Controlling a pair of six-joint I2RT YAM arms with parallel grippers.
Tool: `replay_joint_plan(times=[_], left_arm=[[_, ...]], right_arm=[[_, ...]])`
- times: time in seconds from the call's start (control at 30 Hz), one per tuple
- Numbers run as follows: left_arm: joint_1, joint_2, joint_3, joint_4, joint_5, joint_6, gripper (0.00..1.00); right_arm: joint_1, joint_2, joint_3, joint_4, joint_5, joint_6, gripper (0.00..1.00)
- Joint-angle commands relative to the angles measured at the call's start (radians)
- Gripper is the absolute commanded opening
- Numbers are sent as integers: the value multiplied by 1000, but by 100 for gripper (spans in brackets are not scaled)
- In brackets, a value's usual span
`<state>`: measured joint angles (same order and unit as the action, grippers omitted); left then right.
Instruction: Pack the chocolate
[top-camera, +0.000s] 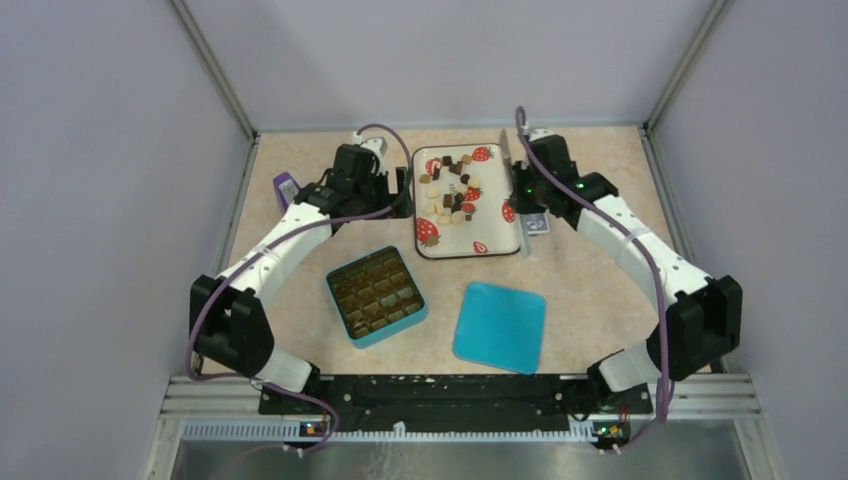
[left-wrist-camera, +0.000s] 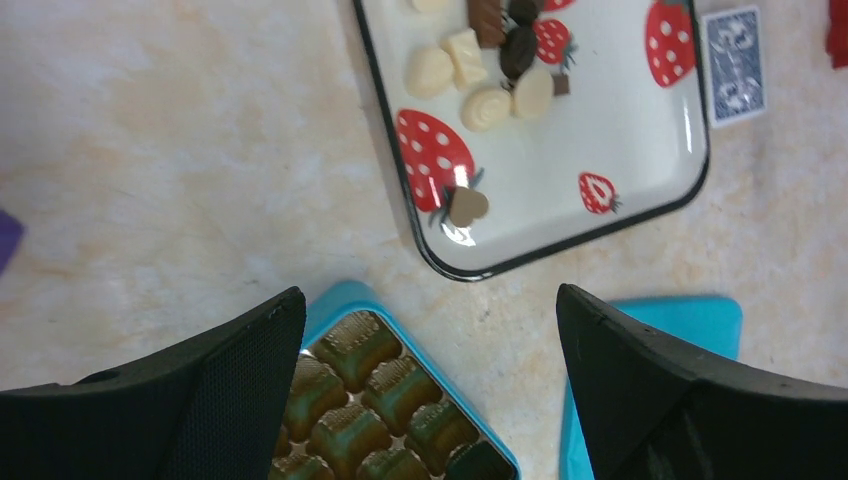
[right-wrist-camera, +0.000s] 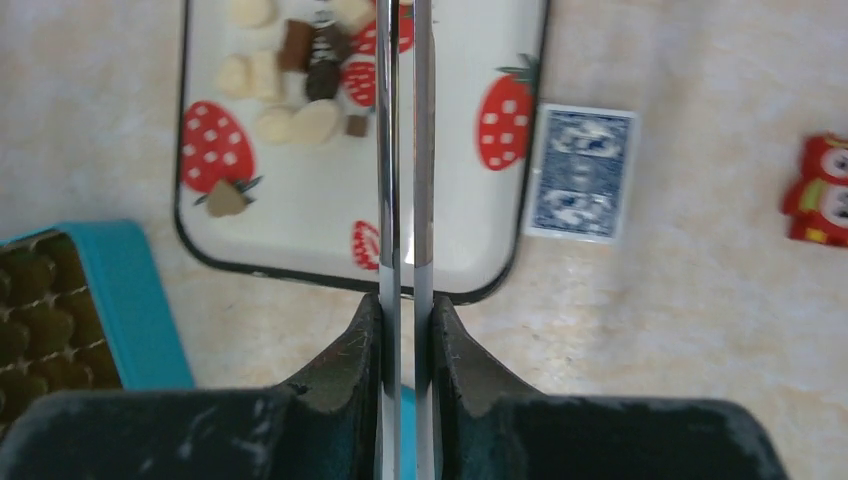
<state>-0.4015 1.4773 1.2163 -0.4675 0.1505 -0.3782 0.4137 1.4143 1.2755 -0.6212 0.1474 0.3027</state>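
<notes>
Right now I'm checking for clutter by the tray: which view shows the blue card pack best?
Right wrist: the blue card pack lies whole, large and unobstructed beside the tray. Left wrist shows the pack smaller, at the frame's top right. Top external shows only a tiny blur by the right arm.

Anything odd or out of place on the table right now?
Nothing spilled or damaged. A blue-backed playing card lies beside the strawberry-print white tray, and one tan heart-shaped chocolate sits alone near its corner, apart from the chocolate pile.
</notes>
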Motion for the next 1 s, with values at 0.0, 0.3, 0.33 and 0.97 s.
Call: replay_joint_plan(times=[0.0, 0.3, 0.33, 0.97], left_arm=[[17, 19, 116, -161, -225, 32, 99], [82, -81, 54, -124, -231, 34, 99], [82, -101, 40, -108, -252, 25, 99], [86, -204, -77, 39, -259, -13, 99]], right_arm=[[118, 102, 86, -106, -124, -45, 13], [261, 215, 108, -112, -166, -25, 33], [269, 221, 107, -116, -164, -25, 34], [304, 201, 82, -67, -103, 15, 43]])
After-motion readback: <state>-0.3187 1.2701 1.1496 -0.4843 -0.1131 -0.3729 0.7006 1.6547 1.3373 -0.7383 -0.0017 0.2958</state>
